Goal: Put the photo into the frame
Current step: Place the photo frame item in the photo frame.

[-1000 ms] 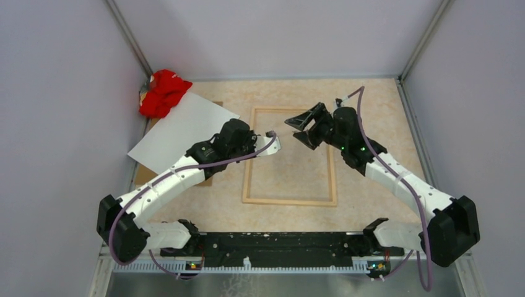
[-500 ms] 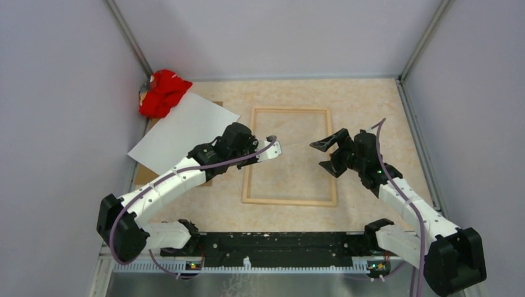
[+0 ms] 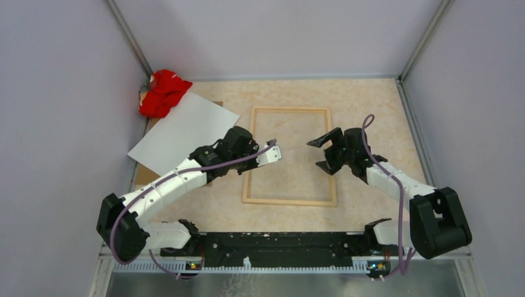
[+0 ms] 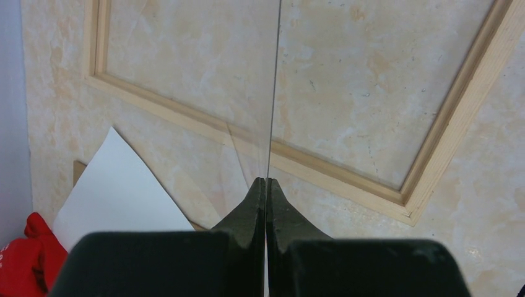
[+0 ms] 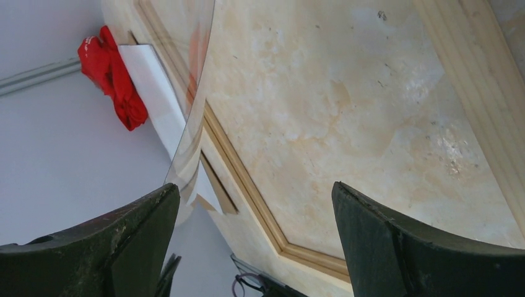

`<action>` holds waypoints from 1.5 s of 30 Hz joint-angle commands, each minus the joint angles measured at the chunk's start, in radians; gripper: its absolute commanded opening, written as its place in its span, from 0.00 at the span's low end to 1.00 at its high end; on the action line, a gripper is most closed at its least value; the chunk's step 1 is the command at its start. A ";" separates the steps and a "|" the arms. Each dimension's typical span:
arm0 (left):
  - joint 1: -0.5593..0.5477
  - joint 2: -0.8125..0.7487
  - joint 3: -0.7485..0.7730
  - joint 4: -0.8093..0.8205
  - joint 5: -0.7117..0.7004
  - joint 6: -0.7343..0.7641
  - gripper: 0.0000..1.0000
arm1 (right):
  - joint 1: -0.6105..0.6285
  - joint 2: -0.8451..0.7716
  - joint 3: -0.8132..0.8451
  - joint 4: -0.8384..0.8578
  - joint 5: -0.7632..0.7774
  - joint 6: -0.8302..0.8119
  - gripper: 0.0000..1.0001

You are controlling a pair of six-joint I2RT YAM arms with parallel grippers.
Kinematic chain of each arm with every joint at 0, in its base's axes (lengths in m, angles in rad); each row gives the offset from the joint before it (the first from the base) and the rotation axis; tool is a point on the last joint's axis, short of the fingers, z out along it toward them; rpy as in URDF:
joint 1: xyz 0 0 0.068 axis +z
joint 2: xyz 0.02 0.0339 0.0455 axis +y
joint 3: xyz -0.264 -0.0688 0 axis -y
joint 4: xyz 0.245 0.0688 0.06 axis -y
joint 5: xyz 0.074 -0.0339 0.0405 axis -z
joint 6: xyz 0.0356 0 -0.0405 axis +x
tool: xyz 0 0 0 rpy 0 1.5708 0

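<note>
My left gripper (image 4: 266, 183) pinches clear sheet (image 4: 273, 93) above frame (image 3: 291, 201) | my right gripper (image 3: 314, 154) gapes wide | photo (image 3: 179, 133) lies white-side-up, left

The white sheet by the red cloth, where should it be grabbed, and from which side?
Grip the photo at its corner nearest the frame, coming from the frame side. It lies flat, but that corner seems to overhang the brown board, so a finger may slip under. The right gripper is open.

One overhead, two wrist cams.
Overhead looks straight down on the whole surface (image 3: 371, 99); wrist views sit close, all sharing the frame (image 4: 186, 120).
</note>
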 commanded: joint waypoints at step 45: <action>-0.009 0.017 0.051 -0.196 0.330 -0.060 0.98 | -0.040 0.462 0.117 0.569 -0.131 0.046 0.01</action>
